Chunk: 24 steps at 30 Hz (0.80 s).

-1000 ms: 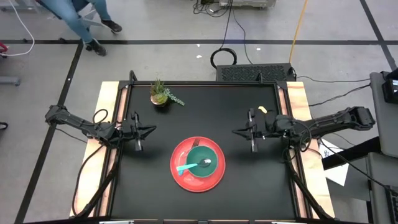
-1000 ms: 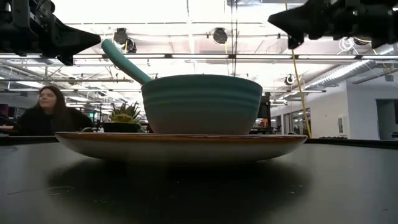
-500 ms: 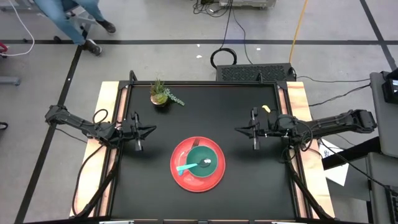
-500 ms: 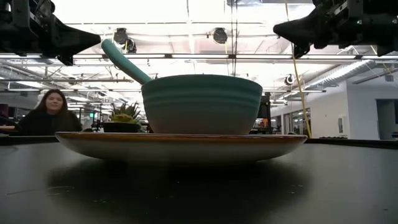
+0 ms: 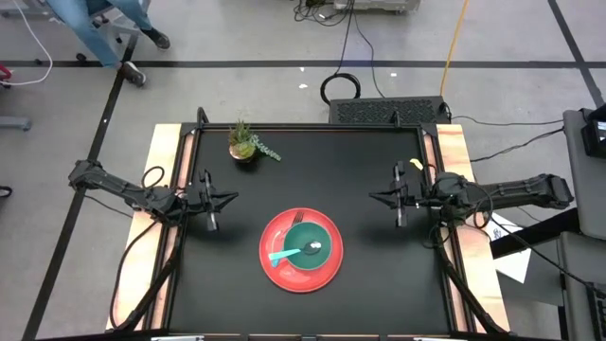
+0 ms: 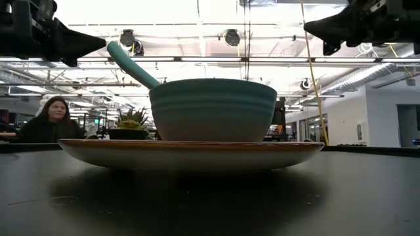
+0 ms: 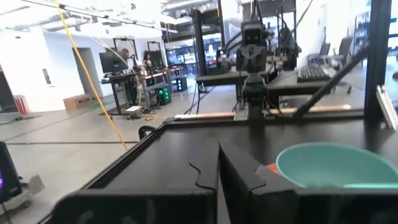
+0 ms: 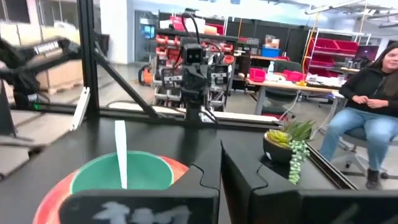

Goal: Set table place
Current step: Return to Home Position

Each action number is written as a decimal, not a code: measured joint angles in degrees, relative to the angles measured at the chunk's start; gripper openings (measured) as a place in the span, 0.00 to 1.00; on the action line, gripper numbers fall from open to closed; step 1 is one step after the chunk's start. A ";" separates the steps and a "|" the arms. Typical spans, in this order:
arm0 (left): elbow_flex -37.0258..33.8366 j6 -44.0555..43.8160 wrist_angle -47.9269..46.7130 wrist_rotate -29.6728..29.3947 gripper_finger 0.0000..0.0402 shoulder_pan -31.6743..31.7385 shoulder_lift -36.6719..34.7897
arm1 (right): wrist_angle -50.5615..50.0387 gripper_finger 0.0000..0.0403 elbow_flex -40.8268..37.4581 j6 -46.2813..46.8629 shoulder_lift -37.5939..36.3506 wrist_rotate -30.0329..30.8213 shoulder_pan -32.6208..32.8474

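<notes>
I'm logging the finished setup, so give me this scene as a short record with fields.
plate: red, middle of the table
bowl: teal, on the plate
spoon: in the bowl, handle over rim
fork: tines showing on plate beside bowl
plant: table corner, left arm's side
left tool: shut, empty, above table's left side
right tool: shut, empty, above table's right side

Dark, slender, jointed arms [image 5: 123, 188]
</notes>
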 joint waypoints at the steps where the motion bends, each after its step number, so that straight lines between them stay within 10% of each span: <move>1: 0.01 0.27 -0.58 0.01 0.02 0.00 0.00 | -1.15 0.00 0.00 -0.51 -0.71 0.36 0.00; 24: 2.91 -8.76 -9.44 9.68 0.00 10.86 0.02 | 1.76 0.00 -3.23 1.52 -1.52 -8.21 -12.20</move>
